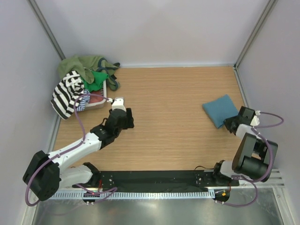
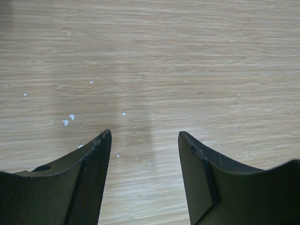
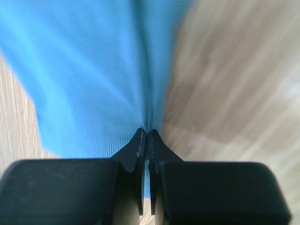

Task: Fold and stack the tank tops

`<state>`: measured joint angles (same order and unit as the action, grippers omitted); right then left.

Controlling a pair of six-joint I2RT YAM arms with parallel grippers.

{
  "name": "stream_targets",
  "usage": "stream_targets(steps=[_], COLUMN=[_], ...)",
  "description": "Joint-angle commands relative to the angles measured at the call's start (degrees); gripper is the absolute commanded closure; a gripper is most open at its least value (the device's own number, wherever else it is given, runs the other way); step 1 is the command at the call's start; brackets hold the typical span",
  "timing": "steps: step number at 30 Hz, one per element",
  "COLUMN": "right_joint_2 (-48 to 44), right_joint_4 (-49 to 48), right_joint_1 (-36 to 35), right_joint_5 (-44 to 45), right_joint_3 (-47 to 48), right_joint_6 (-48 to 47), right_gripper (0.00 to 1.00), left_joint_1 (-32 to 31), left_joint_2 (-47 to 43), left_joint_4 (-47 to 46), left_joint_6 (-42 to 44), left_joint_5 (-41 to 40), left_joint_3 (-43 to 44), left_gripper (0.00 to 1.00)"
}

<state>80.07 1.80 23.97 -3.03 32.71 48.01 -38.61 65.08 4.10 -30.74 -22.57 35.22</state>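
A folded teal-blue tank top [image 1: 221, 109] lies on the wooden table at the right. My right gripper [image 1: 230, 123] is at its near right corner, shut on the blue cloth [image 3: 93, 79], which is pinched between the jaws [image 3: 146, 133]. At the far left a heap of tank tops lies in a corner: a black-and-white striped one [image 1: 65, 93], an olive one [image 1: 77, 65] and a green one [image 1: 97, 78]. My left gripper [image 1: 119, 101] hovers beside the heap, open, with only bare wood between its fingers [image 2: 144, 136].
A small tray [image 1: 96, 101] sits under the heap's near edge. White crumbs [image 2: 65, 122] dot the wood under the left gripper. Grey walls close the table on the left, back and right.
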Motion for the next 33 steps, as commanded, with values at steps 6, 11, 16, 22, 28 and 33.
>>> stream_targets(steps=[6, 11, 16, 22, 28, 33], right_joint_2=[-8.3, -9.1, -16.2, -31.5, -31.1, -19.9], right_joint_4=[-2.2, -2.2, 1.7, -1.2, -9.2, -13.7], right_joint_1=[0.4, 0.5, 0.4, -1.3, -17.5, -27.7], right_joint_5=[5.9, 4.8, 8.2, 11.1, 13.7, 12.2], right_joint_3=[-2.0, -1.8, -2.3, -6.4, -6.7, -5.0], right_joint_6=[2.8, 2.1, 0.3, -1.6, -8.2, -9.9], right_gripper=[0.66, 0.65, 0.41, 0.36, 0.33, 0.37], left_joint_1=[0.1, 0.1, 0.2, 0.1, 2.7, 18.0], left_joint_2=[-2.5, -2.9, -3.3, -4.5, -4.9, -1.2], left_joint_4=[-1.9, -2.0, -1.8, 0.6, 12.7, 22.0], left_joint_6=[0.7, 0.7, 0.3, -0.9, -8.4, -16.0], left_joint_5=[-2.0, -2.0, -3.3, -10.0, -17.0, -10.9], left_joint_3=[-0.4, -0.5, -0.8, 0.0, 12.2, 21.8], left_gripper=[0.40, 0.40, 0.39, 0.40, 0.34, 0.37])
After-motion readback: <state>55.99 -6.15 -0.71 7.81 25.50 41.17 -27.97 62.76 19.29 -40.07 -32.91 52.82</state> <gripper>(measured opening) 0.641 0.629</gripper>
